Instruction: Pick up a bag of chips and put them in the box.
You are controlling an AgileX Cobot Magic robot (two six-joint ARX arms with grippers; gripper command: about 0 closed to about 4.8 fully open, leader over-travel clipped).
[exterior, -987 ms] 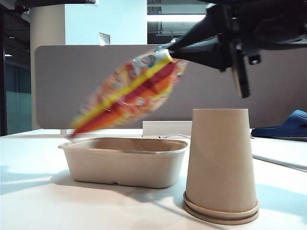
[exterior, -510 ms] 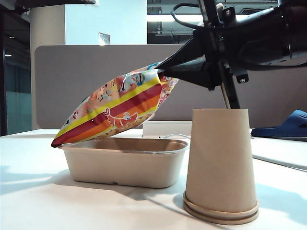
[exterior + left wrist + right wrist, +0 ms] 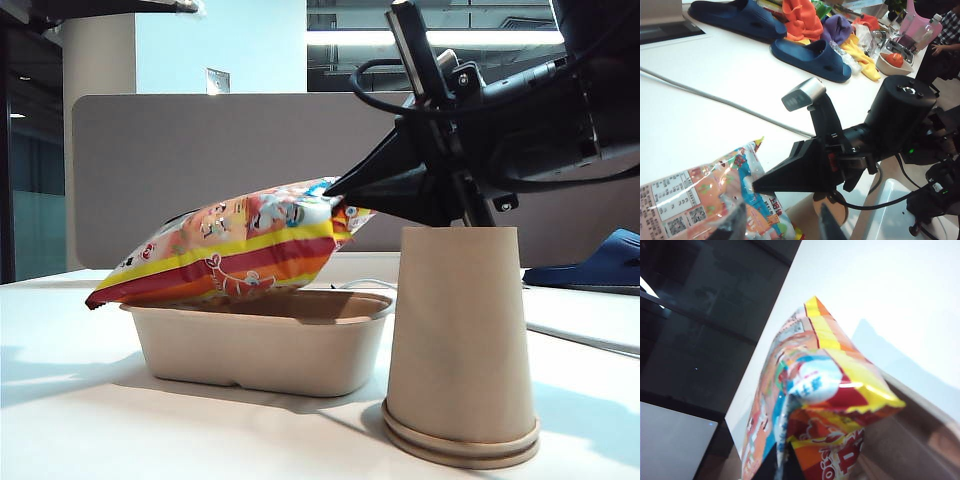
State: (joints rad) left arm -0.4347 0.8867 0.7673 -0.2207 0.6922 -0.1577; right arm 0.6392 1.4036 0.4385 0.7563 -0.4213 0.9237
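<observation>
Clamped on one end of the bag of chips (image 3: pixel 225 255), our right gripper (image 3: pixel 338 192) sits centre-right, above the box (image 3: pixel 260 340). We should lower until the bag lies inside, then release. Only the left wrist view shows our left gripper (image 3: pixel 777 225), part open, at bottom centre.

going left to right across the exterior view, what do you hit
bag of chips lowering over the box → right gripper shut on the bag's end → upside-down paper cup → blue slipper
</observation>
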